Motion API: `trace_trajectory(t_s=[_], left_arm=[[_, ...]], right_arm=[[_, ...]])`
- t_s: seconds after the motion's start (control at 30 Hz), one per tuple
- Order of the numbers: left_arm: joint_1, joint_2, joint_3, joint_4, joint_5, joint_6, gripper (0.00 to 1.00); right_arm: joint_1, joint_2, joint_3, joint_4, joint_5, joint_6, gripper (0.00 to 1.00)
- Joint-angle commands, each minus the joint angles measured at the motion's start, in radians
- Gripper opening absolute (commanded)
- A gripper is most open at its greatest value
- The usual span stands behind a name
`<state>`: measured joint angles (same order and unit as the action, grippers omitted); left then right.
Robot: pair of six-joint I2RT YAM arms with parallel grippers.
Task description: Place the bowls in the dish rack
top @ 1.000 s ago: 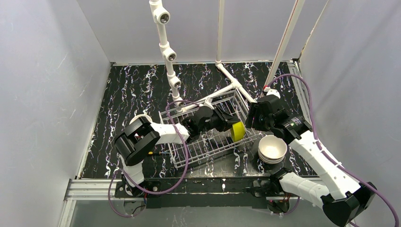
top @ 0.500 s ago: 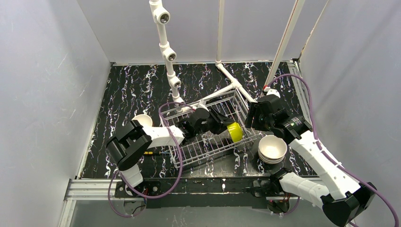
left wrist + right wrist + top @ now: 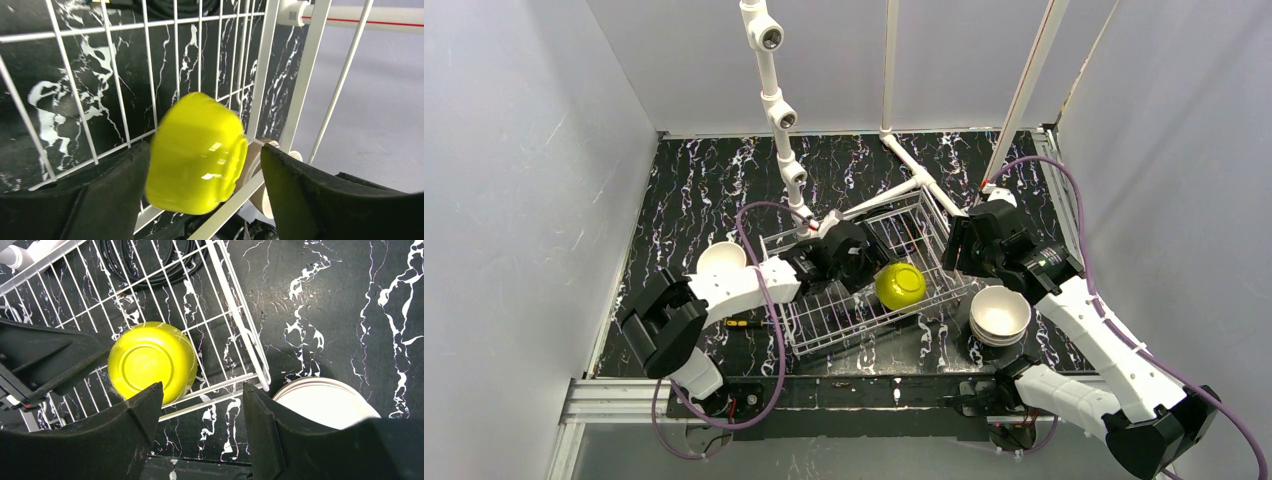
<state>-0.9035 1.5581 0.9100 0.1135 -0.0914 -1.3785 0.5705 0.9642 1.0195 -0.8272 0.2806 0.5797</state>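
A yellow-green bowl lies upside down inside the white wire dish rack, near its right end. My left gripper is open just left of the bowl. In the left wrist view the bowl looks blurred between the spread fingers, with a gap on its right side. Open and holding nothing, my right gripper hovers over the rack's right corner. Its wrist view shows the bowl's base. A stack of pale bowls sits right of the rack. A white bowl sits left of it.
A white pipe frame rises behind the rack, with one bar running along the rack's far side. Grey walls close in the black marbled table on three sides. The stacked bowls lie close under my right gripper's right finger.
My left gripper has opened and drawn back to the left. The yellow-green bowl, held on edge before, has come free and now lies upside down in the rack. The right arm has not moved.
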Motion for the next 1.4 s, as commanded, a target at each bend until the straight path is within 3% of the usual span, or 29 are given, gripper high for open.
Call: trace_trajectory(t_s=[0.0, 0.2, 0.33, 0.47, 0.77, 0.93, 1.07, 1.37], left_arm=[[-0.003, -0.062, 0.130, -0.329, -0.128, 0.123, 0.80], [-0.007, -0.051, 0.209, -0.450, -0.141, 0.300, 0.87], [-0.007, -0.035, 0.258, -0.534, -0.069, 0.475, 0.86], [-0.007, -0.045, 0.236, -0.512, -0.002, 0.529, 0.83], [-0.006, 0.014, 0.219, -0.361, 0.185, 0.487, 0.80], [-0.008, 0.084, 0.252, -0.374, 0.194, 0.455, 0.70], [-0.017, 0.106, 0.271, -0.357, 0.184, 0.450, 0.67], [-0.030, 0.198, 0.337, -0.251, 0.250, 0.473, 0.52]], right_arm=[[-0.002, -0.008, 0.039, 0.040, -0.005, 0.014, 0.68], [-0.003, -0.008, 0.056, 0.040, -0.016, 0.017, 0.68], [-0.004, -0.021, 0.074, 0.060, -0.078, -0.015, 0.68], [-0.003, -0.029, 0.084, 0.088, -0.130, -0.035, 0.68], [-0.004, -0.027, 0.071, 0.100, -0.159, -0.040, 0.68], [-0.004, -0.036, 0.066, 0.097, -0.159, -0.042, 0.68], [-0.004, -0.041, 0.058, 0.098, -0.157, -0.043, 0.67], [-0.003, -0.036, 0.047, 0.108, -0.146, -0.037, 0.67]])
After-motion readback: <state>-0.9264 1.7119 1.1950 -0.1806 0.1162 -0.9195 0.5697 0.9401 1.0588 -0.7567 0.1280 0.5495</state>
